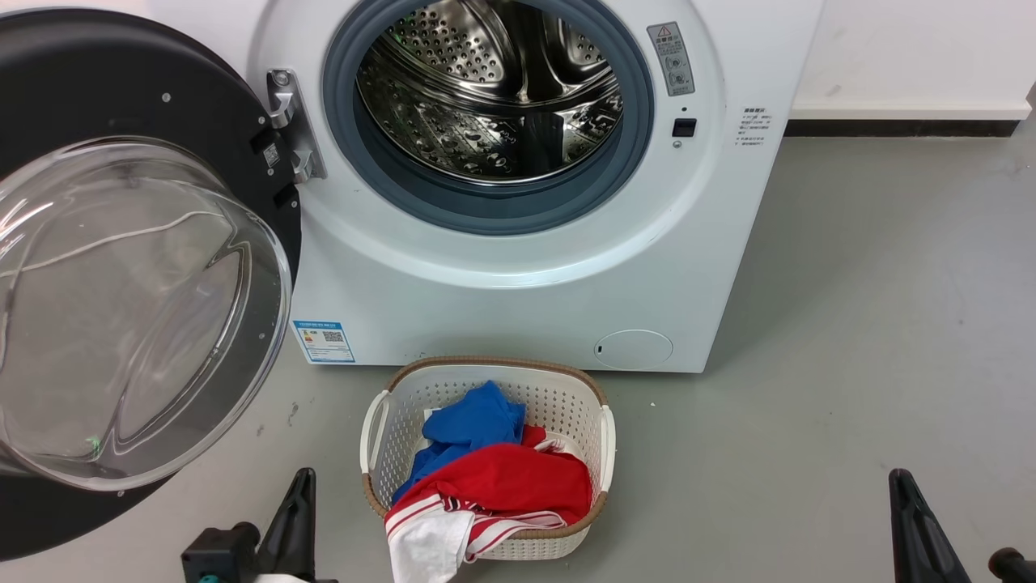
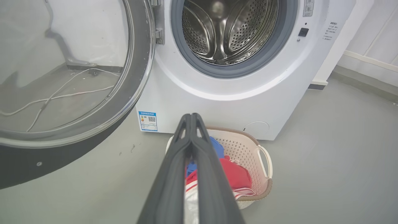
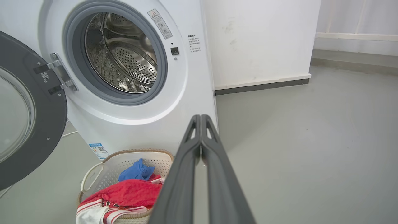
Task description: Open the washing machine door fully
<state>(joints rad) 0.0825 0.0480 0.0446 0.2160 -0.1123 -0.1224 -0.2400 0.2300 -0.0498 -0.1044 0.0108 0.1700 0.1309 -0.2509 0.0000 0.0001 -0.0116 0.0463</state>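
Observation:
The white washing machine [image 1: 518,283] stands ahead with its steel drum [image 1: 494,89] exposed. Its round black washing machine door [image 1: 121,308] with the clear glass bowl hangs swung out wide to the left on its hinge [image 1: 291,125]. The same door [image 2: 62,93] fills the left of the left wrist view, and the door [image 3: 28,112] sits at the left edge of the right wrist view. My left gripper [image 2: 191,116] is shut on nothing, low, right of the door and apart from it. My right gripper [image 3: 200,118] is shut and empty, off to the machine's right.
A white laundry basket [image 1: 486,453] holding blue, red and white clothes sits on the grey floor just in front of the machine, between my grippers. White cables [image 2: 59,96] lie on the floor behind the door. A white wall [image 3: 264,40] rises right of the machine.

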